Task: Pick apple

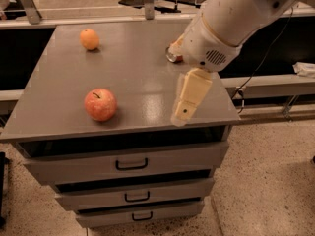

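The apple [100, 104] is round and red-pink with a short dark stem. It sits on the grey cabinet top [59, 82] near the front left. My gripper [185, 108] is cream-coloured and hangs from the big white arm [231, 18] over the front right of the top. It is well to the right of the apple, apart from it and holding nothing that I can see.
A small orange fruit [89, 39] sits at the back left. A red soda can [173, 55] lies at the back right, mostly hidden behind the arm. Three drawers with dark handles [131, 164] are below the top. A cable [261, 63] hangs at the right.
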You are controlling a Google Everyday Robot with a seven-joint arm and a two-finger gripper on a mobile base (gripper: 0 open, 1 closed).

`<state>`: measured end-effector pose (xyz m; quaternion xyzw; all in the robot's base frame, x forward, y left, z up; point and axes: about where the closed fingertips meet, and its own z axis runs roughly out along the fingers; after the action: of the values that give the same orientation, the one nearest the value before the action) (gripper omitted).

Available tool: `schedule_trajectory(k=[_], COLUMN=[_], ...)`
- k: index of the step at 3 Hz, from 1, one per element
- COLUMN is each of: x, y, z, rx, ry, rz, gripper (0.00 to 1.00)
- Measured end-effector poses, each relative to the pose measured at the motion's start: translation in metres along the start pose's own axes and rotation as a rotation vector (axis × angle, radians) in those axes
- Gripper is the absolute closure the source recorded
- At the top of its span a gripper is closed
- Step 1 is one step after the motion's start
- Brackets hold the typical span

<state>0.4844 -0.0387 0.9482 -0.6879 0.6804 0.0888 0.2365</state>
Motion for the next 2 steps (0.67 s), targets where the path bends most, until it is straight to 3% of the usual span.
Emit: schedule_trajectory(k=[1, 2], x=[-0.0001, -0.0008], y=[0.0000, -0.0020], z=[-0.0001, -0.0015], rx=[0.000, 0.003], ry=[0.000, -0.054], rz=[0.000, 0.006], gripper=[0.00, 0.00])
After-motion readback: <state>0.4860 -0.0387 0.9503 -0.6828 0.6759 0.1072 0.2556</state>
